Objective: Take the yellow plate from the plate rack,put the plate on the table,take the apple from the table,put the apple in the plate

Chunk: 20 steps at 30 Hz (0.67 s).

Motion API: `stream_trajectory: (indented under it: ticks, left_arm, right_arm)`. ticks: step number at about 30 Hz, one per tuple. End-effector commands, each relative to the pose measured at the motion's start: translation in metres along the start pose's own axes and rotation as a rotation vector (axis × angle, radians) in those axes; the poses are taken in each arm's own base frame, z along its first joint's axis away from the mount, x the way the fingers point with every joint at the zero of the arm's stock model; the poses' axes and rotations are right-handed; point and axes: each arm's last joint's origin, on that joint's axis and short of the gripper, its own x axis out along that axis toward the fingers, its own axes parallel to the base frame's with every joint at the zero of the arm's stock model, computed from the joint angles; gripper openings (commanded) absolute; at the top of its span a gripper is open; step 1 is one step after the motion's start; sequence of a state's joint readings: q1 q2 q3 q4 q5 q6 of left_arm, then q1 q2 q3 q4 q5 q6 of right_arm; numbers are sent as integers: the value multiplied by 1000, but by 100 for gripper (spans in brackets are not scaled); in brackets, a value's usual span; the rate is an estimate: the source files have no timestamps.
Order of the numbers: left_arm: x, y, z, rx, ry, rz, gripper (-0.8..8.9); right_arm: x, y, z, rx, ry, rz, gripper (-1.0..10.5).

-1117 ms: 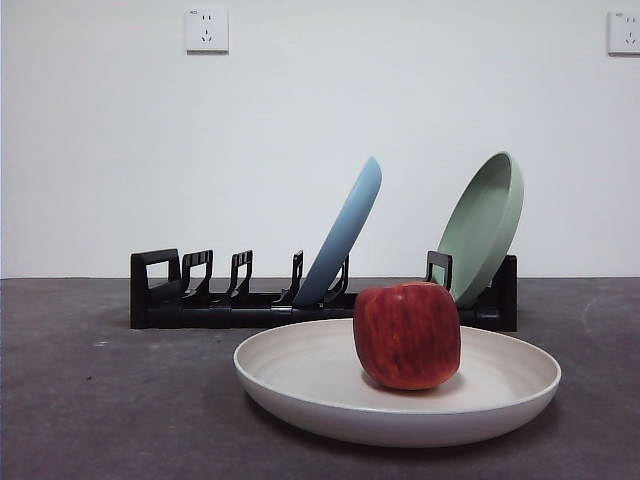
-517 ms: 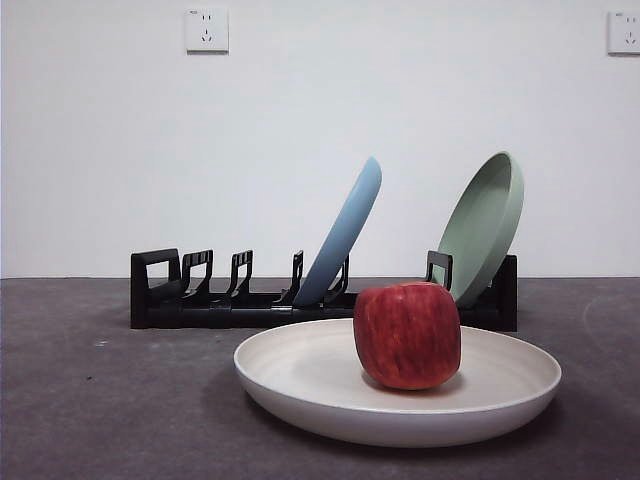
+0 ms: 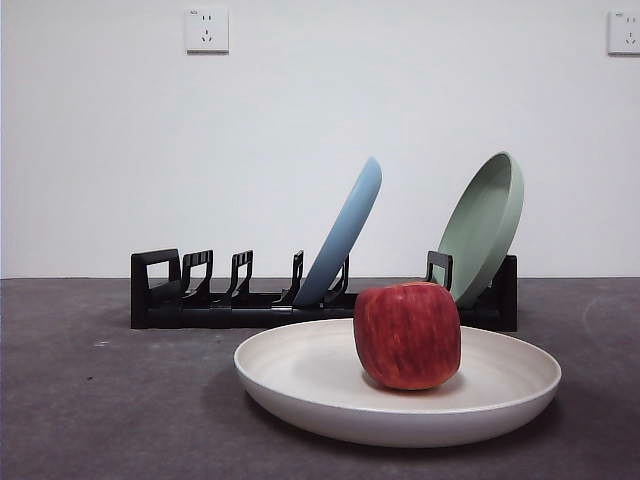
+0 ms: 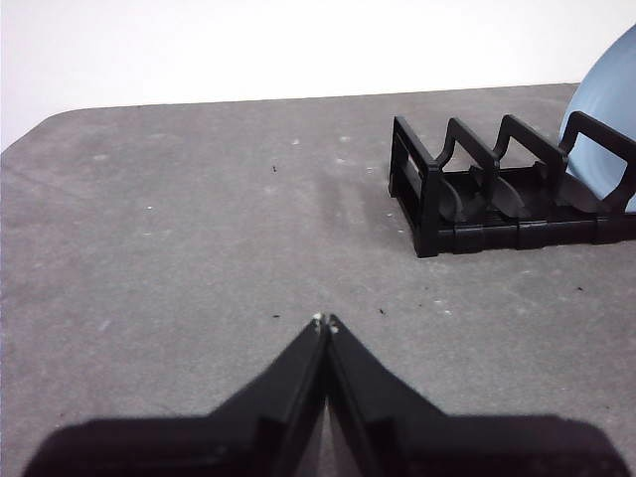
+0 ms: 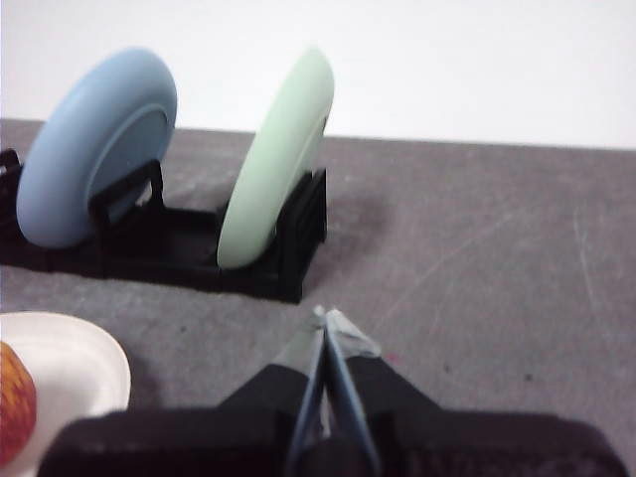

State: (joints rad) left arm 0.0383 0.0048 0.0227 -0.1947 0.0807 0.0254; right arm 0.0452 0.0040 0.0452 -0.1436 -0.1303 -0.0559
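Grey worktop [image 3: 100, 400] carrying the yellow plate [image 3: 300, 375] with the apple [image 3: 407, 335] inside; both hands [image 4: 325, 323] [image 5: 323, 316] closed, empty, clear—only risk, the apple rolling if nudged.

Open table on both sides of the plate
Bare table [image 3: 90, 400] lay left of the plate [image 3: 300, 375]; the rack [image 3: 160, 300] with its blue plate [image 3: 345, 235] and green plate [image 3: 485, 225] blocked behind.

I seem to be in a bare test room, perhaps a lab: a plain white wall [image 3: 300, 140], white square wall sockets [image 3: 206, 29] at eleven and one o'clock, a rough dark grey table [image 3: 110, 400].
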Motion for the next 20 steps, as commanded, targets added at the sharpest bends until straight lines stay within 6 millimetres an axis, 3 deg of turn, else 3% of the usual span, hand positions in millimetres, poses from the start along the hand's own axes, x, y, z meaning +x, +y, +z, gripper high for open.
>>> stream_trajectory:
  ticks: [1, 11, 20]
  left_arm:
    - [1, 0, -4, -8, 15, 2, -3]
    - [1, 0, -4, -7, 15, 1, -3]
    - [1, 0, -4, -7, 15, 1, -3]
  right_arm:
    - [2, 0, -8, 22, 18, -1, -15]
    - [4, 1, -16, 156, 75, 2, -15]
    - [4, 1, -16, 157, 77, -4, -15]
